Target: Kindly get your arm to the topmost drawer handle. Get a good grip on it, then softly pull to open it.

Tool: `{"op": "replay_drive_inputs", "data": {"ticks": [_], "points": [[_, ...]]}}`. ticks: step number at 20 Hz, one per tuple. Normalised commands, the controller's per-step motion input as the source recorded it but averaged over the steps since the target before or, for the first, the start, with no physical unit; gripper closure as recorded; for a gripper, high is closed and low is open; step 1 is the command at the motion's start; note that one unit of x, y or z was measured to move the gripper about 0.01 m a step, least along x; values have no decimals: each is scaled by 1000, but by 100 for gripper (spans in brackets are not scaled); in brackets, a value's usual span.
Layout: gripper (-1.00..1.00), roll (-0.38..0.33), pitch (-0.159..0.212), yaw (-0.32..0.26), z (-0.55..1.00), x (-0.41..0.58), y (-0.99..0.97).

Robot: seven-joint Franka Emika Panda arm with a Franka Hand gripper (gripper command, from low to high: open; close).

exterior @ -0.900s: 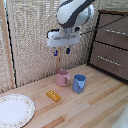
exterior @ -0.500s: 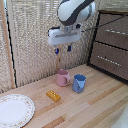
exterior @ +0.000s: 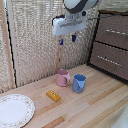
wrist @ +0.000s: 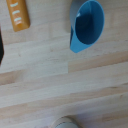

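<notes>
Exterior view is showing the arm (exterior: 75, 10) hanging with jaws apart, empty, well apart from the topmost drawer handle (exterior: 115, 32): a thin, stiff, likely slippery bar, best gripped mid-length.

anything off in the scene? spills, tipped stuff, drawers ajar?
Nothing stands out. Pink mug and blue cup stand upright, nothing spilled around them. Both drawer fronts look closed; gripper hangs above the mugs, away from the topmost drawer handle.

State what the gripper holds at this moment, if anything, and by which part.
Nothing is held. The gripper hangs in the air with bare space between its blue tips, above the pink mug and well short of the topmost drawer handle.
</notes>
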Motion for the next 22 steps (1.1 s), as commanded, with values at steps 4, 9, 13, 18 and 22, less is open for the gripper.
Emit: {"op": "replay_drive_inputs", "data": {"ticks": [4,9,13,18,22], "points": [[-100,-324,-19,135,0,-36,-268],[-100,-341,-11,123,0,-9,-266],[-100,-349,-32,108,0,2,-242],[-100,-356,-26,81,0,82,-211],[-100,-362,-14,63,0,147,-201]]}}
